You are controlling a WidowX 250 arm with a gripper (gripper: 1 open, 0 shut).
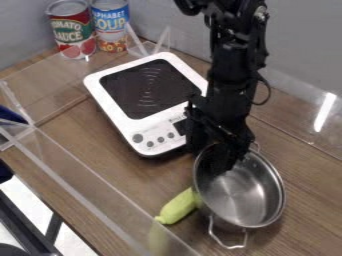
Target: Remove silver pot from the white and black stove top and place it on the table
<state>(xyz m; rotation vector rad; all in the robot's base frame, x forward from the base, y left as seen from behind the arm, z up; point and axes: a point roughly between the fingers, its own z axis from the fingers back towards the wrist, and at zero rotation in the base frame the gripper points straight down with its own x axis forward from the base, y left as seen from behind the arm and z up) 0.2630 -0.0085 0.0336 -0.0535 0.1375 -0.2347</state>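
The silver pot [242, 196] sits on the table [287, 125], down at the near right, clear of the stove top [150, 95] — the black glass centre up there is bare, nothing on the rings. So the big part looks done from where I stand: pot off the hotplate, pot on wood.

My claw [222, 160] hangs straight down over the pot's far-left rim, right at the edge nearest the stove's button panel. Whether my fingers are clamped on that rim or parted around it, I cannot tell; they're dark against a dark arm and the shiny wall hides the tips.

The pot looks tipped a touch, its mouth turned toward the camera, one wire loop handle poking out at the near edge. Just left of it lies a yellow-green handle [175, 207], close to or touching the pot wall. Two cans [91, 26] stand side by side at the far left.

What's left, I'd judge: make sure the pot rests flat, be free of the rim, and lift clear without dragging it.
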